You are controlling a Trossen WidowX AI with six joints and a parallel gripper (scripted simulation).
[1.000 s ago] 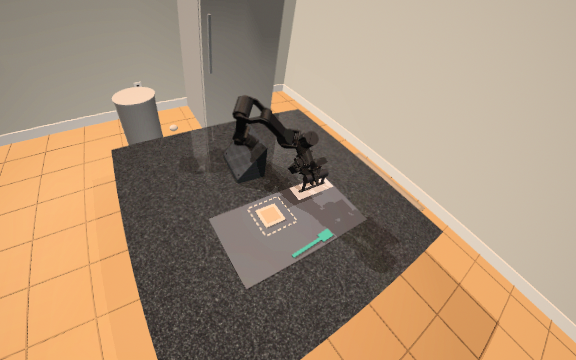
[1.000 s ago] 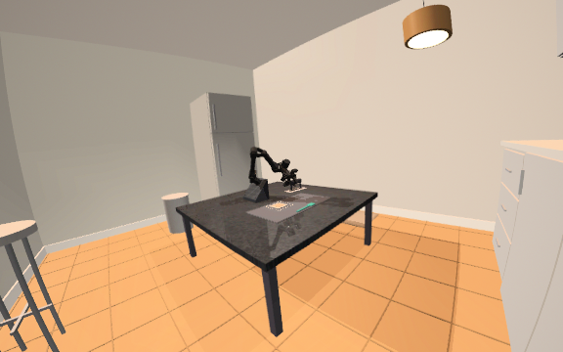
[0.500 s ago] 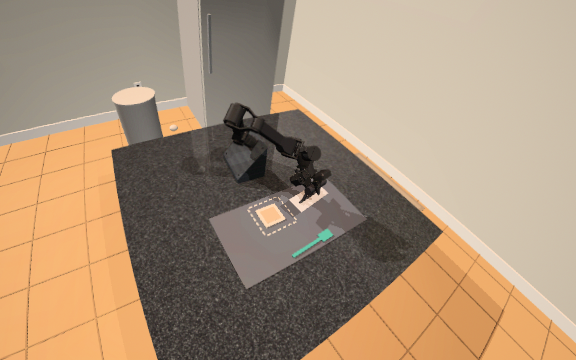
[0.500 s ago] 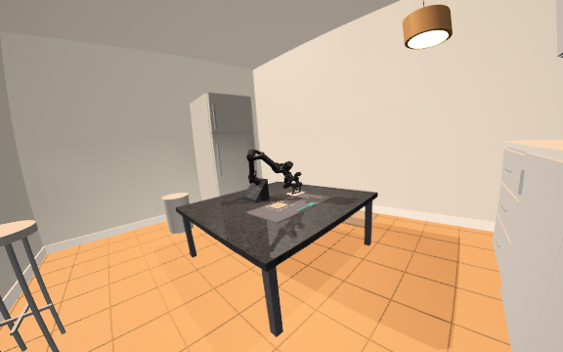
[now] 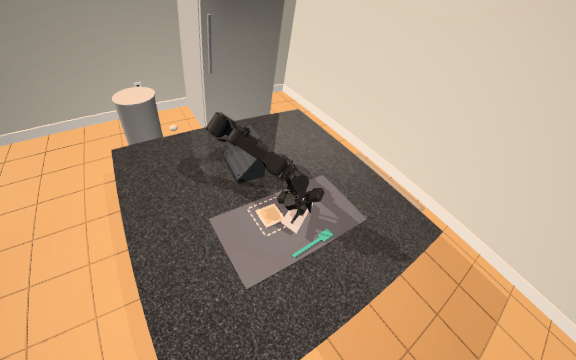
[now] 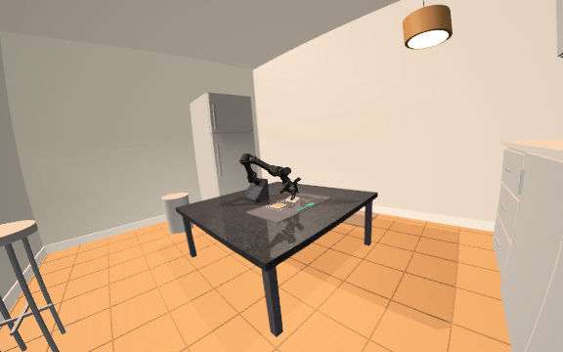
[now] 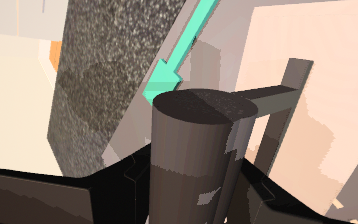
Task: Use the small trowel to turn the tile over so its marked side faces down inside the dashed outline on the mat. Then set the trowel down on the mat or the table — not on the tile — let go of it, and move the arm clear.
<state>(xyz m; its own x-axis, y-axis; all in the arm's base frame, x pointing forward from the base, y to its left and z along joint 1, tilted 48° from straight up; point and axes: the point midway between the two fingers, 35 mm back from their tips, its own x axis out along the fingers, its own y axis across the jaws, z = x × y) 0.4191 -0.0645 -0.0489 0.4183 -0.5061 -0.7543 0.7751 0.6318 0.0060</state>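
Held trowel [image 5: 293, 225] [image 6: 291, 199] [image 7: 195, 150] tight in gripper [image 5: 302, 206] [image 6: 293, 195] [image 7: 194, 145]. Saw tile [image 5: 269, 215] [image 6: 278, 205] at nine o'clock from it, inside outline [image 5: 268, 234] [image 6: 279, 209]. Seemed light, hard, maybe slippery; best scooped under its three-o'clock edge.

We see room to pass low over the mat [image 5: 245, 255] [image 6: 263, 214] [image 7: 135, 120] beyond the tile [image 5: 269, 215] [image 6: 278, 205], while the pale trowel blade [image 5: 294, 223] [image 6: 291, 199] [image 7: 330, 45] crowds its other side and the teal tool [image 5: 309, 245] [image 6: 306, 207] [image 7: 192, 37] blocks a stretch near the edge.

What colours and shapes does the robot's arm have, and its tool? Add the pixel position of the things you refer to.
The arm [image 5: 255, 148] [image 6: 264, 166] is black all over, with thick, blocky links and bulky joints. The tool [image 5: 298, 210] [image 6: 293, 196] is also black, with angular, broad parts in the wrist view. I cannot make out any cables or markings.
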